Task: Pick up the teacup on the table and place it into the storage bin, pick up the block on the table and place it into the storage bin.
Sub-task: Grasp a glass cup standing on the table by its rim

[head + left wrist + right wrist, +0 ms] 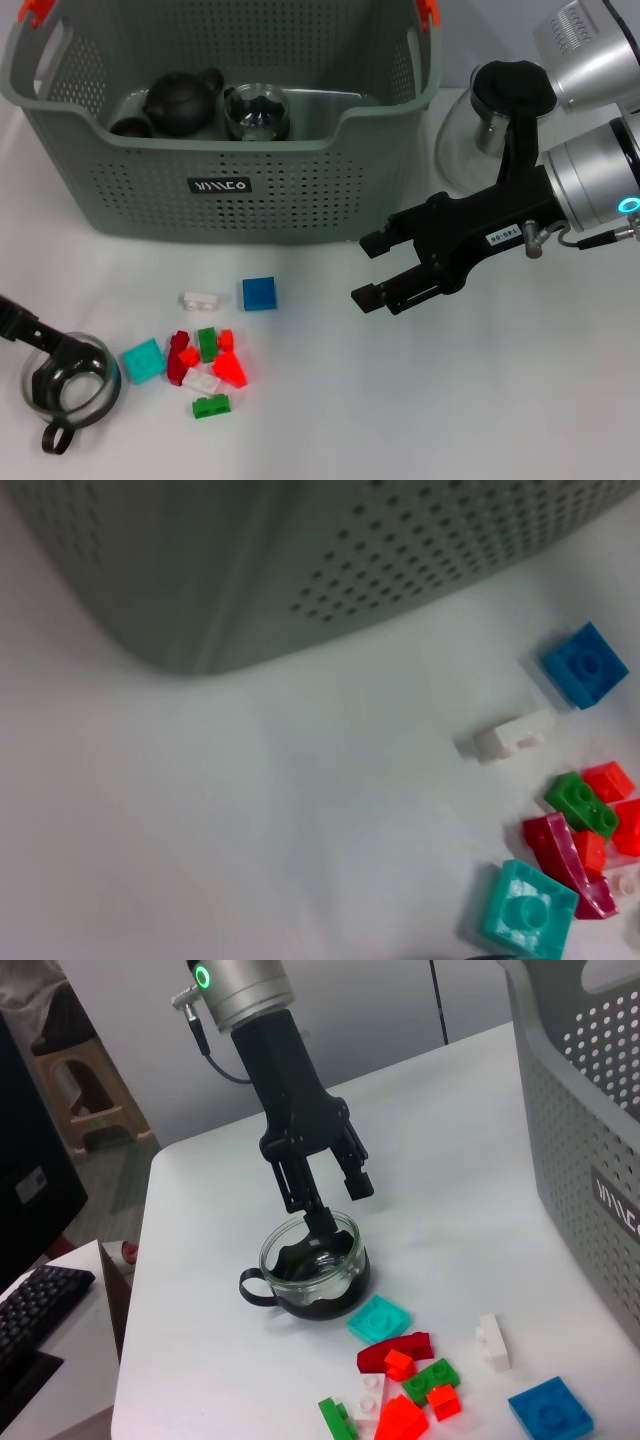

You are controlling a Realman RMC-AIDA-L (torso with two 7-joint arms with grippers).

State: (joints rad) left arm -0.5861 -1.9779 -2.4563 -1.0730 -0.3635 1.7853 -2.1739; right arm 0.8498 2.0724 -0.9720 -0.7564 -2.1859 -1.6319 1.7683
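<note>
A glass teacup point(70, 390) with a black handle stands on the white table at the front left; it also shows in the right wrist view point(312, 1278). My left gripper point(62, 372) point(340, 1208) is open right over it, one finger down inside the cup and the other above its rim. Loose blocks lie mid-table: a blue one point(259, 293) point(586, 665) point(550, 1410), a white one point(200, 299), a teal one point(144, 359) and a red-green cluster point(210, 360). The storage bin point(300, 190) point(300, 570) point(590, 1110) stands behind them. My right gripper point(366, 270) is open and empty, right of the blocks.
The bin holds a black teapot point(182, 100) and a glass cup point(257, 112). A clear glass object stands right of the bin, behind my right arm. The right wrist view shows the table's left edge point(135, 1290), with a keyboard and a stool beyond it.
</note>
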